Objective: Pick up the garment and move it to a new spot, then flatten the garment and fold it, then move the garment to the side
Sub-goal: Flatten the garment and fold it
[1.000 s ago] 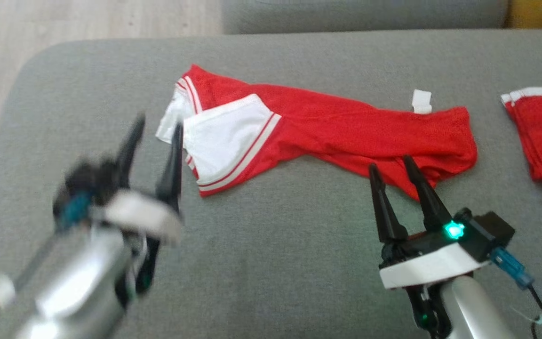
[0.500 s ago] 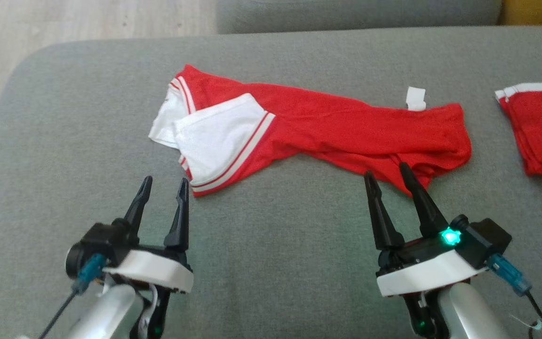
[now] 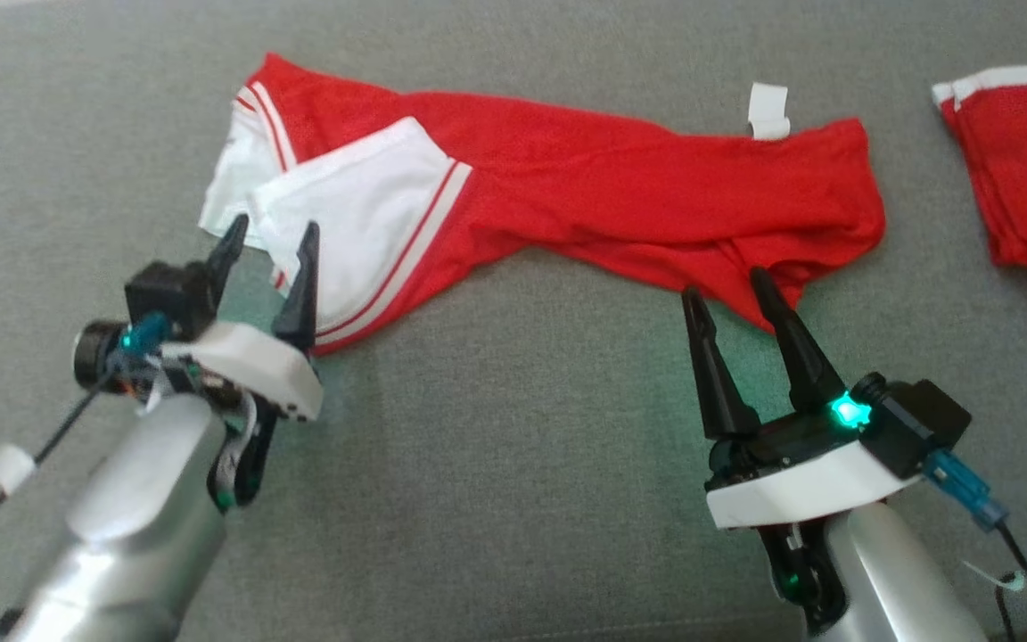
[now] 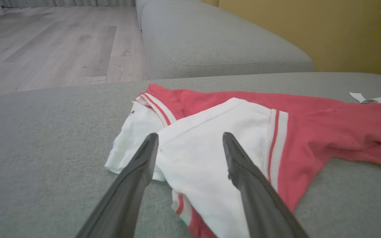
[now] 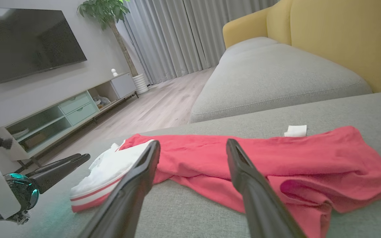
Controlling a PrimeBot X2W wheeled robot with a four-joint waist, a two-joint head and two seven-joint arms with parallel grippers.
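1. Task item: one red-and-white garment (image 3: 567,187), lying rumpled and twisted lengthwise on the grey sofa seat (image 3: 513,464) beneath it. It has a white striped panel at one end and plain red cloth at the other.
2. Left hand (image 3: 274,226): one, two dark fingers, spread and released, grasping nothing. The tips sit over the garment's white end. Contact cannot be told.
3. Right hand (image 3: 723,283): one, two dark fingers, spread and empty. The tips are just beside the near edge of the garment's red end.
4. White label (image 3: 768,111): one, at the far edge of the garment's red end.
5. Second red piece with white trim (image 3: 1022,169): one, apart from the garment, beyond its red end and partly cut off by the picture edge.
6. Progress, as judged: nothing is completed. The garment is unlifted, unflattened and unfolded.
7. Remaining: grasp both ends, lift and move, flatten, fold, set aside.
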